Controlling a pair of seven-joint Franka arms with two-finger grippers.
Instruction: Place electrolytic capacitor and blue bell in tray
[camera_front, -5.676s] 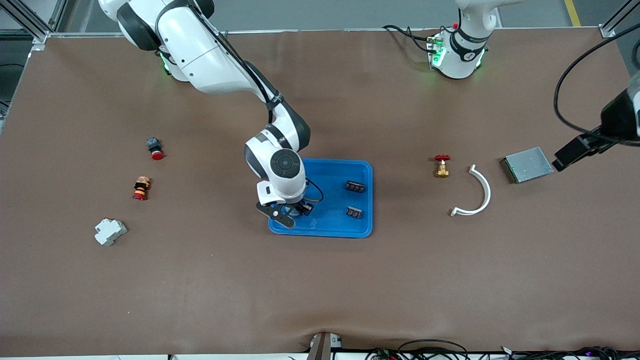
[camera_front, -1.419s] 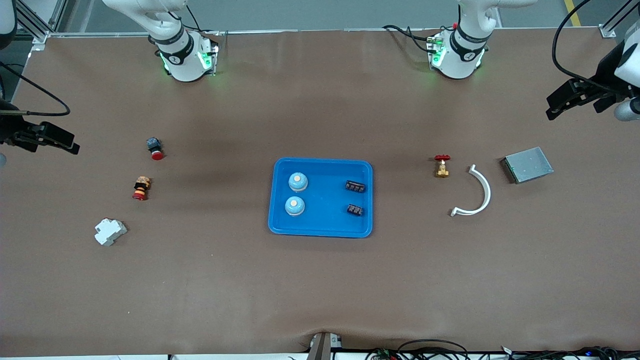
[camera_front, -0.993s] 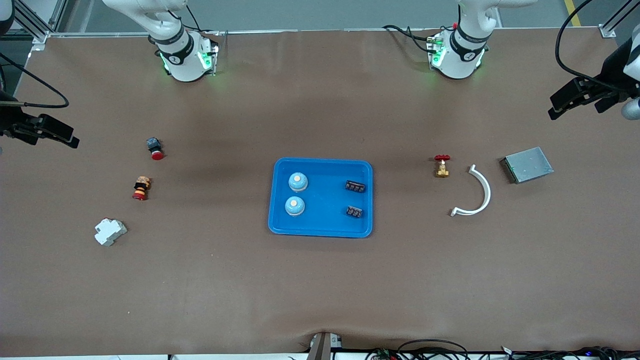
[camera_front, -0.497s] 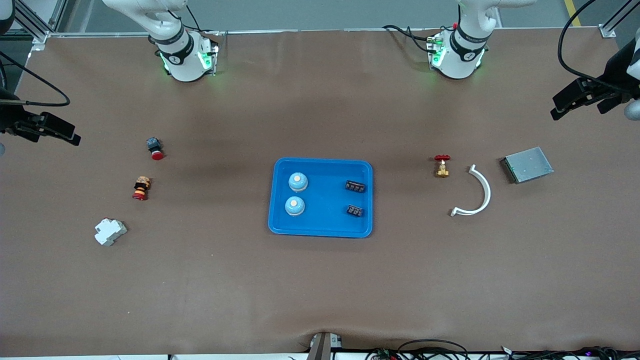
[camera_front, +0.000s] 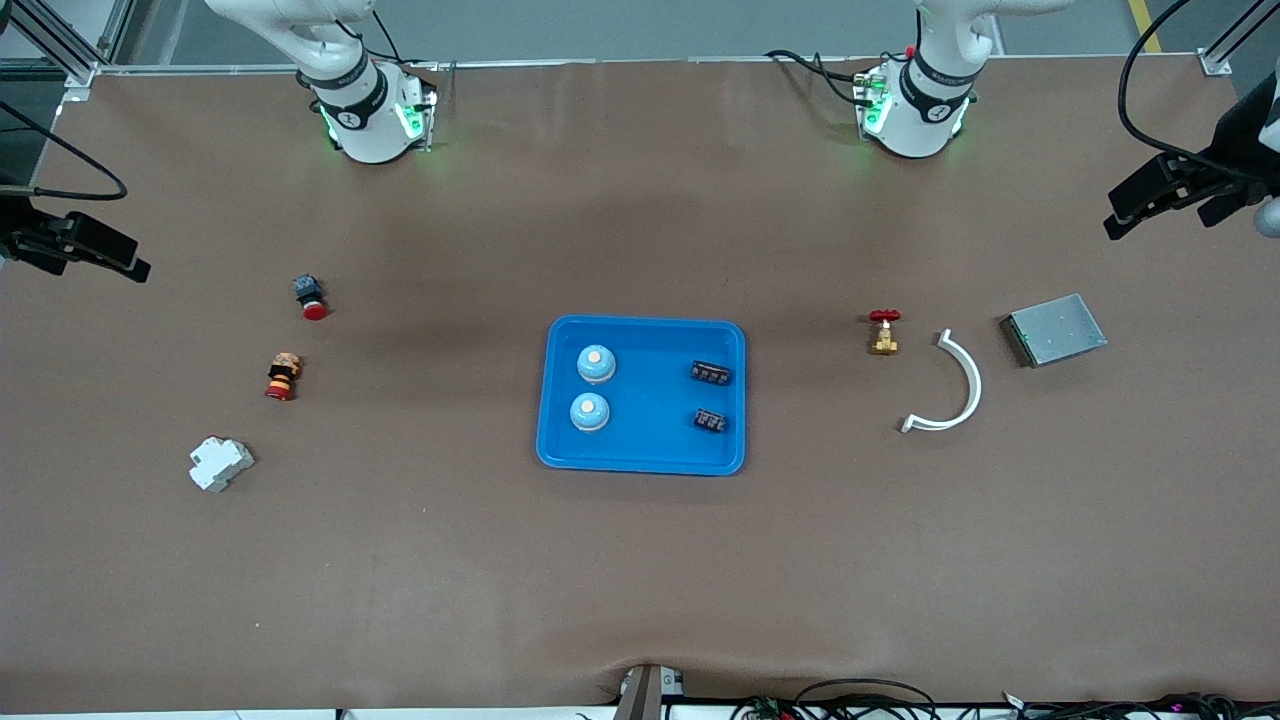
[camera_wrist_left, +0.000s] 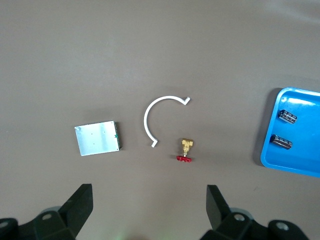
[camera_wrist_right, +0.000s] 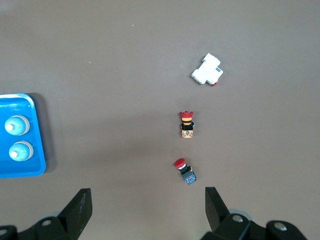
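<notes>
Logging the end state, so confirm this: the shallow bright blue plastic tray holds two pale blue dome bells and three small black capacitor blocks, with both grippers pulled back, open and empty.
Wrong on one count: the shallow bright blue plastic tray holds two small black capacitor blocks, not three, as the front view shows. The two pale blue dome bells are there, and the left gripper and right gripper are pulled back, open and empty.

Above the tray (camera_front: 642, 460) nothing blocks my way; two bells (camera_front: 595, 364) fill its right-arm end, two capacitors (camera_front: 709, 373) its left-arm end, with a bare strip between them.
</notes>
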